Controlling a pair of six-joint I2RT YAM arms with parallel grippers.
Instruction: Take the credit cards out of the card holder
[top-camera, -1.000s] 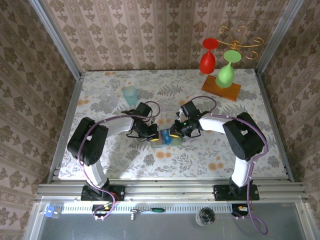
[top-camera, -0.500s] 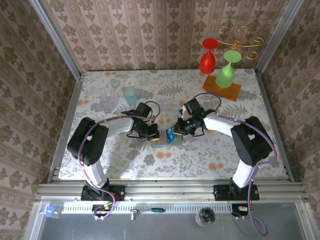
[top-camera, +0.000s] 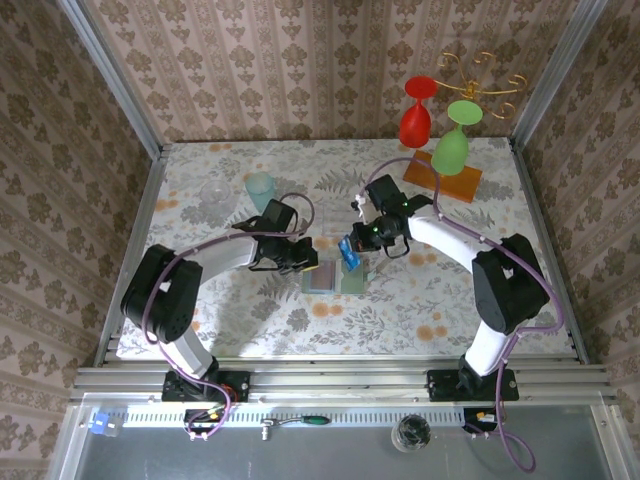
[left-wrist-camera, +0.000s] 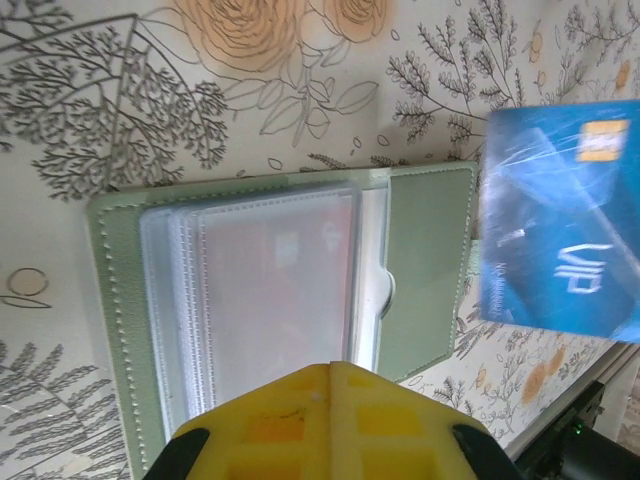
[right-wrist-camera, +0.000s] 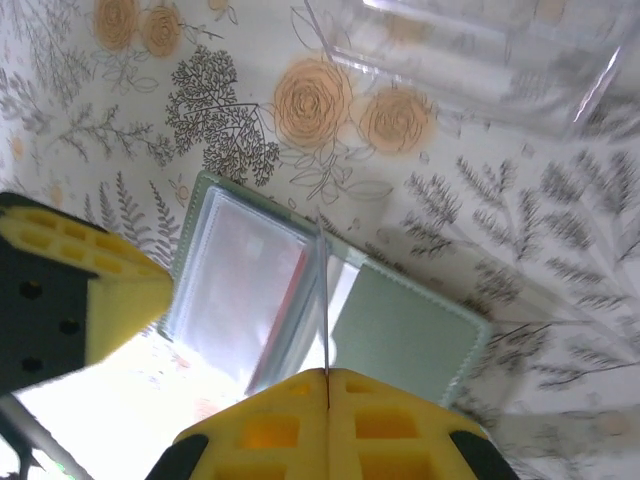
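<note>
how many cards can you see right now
2. A blue card is pinched in the right claw, out of the holder. A red card sits in the holder's clear sleeve. More may be hidden behind it.

The floral-patterned surface (top-camera: 450, 290) is backed on three sides by brown damask wallpaper walls (top-camera: 300, 70). At its far right corner lies an orange-brown wooden board (top-camera: 445, 176) carrying a curly gold wire stand (top-camera: 480, 75); a red plastic goblet (top-camera: 416, 118) and a green plastic goblet (top-camera: 452, 146) sit there foot-up and bowl-down, side by side. Toward the far left stand a pale teal translucent tumbler (top-camera: 260, 189) and, just beside it, a clear cup (top-camera: 214, 194). A clear square plastic box (right-wrist-camera: 480, 50) rests on the surface. On the near ledge lie a green-handled screwdriver (top-camera: 312, 421) and a clear glass jar (top-camera: 412, 433).
</note>
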